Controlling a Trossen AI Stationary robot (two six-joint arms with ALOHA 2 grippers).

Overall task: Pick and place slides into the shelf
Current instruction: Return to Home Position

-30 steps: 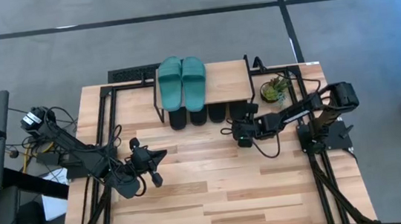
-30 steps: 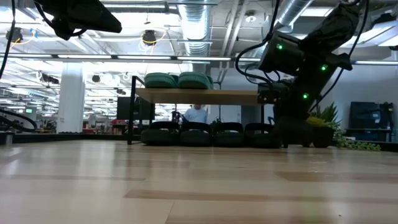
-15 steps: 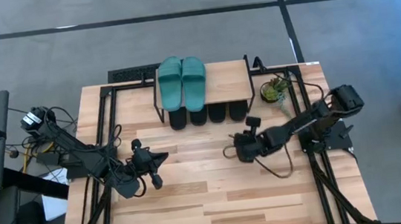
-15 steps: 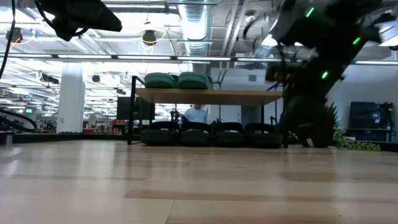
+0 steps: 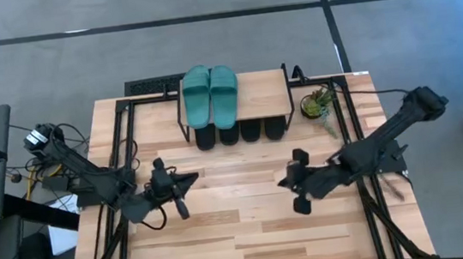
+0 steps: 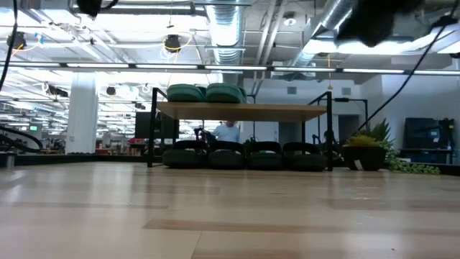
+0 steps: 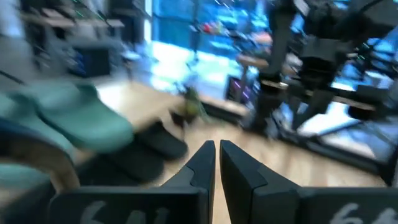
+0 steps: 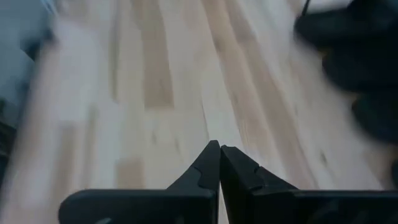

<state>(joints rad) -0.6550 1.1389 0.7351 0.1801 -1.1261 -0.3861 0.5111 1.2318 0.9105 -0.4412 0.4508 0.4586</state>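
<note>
The left gripper (image 5: 184, 182) hangs over the bare table (image 5: 251, 231), well out in front of the shelf (image 5: 260, 92) and off its left end. Its two fingers are pressed together on nothing. On the left part of the shelf's top board lies the teal-green pair (image 5: 211, 95), side by side, with the right part of the board bare. Under the board four black slides (image 6: 244, 155) sit in a row on the tabletop, their ends poking out past the front edge. A small potted plant (image 5: 317, 103) stands just beside the shelf's right end. The right gripper (image 5: 287, 182) hovers in front of the shelf's right half, well apart from it, fingers closed and empty.

The slides look like moulded foam: light, a bit springy and not fragile. I'd say the wide strap is the place to pinch one, since the flat sole offers little to grip. All six look stowed, so nothing seems left to pick.
</note>
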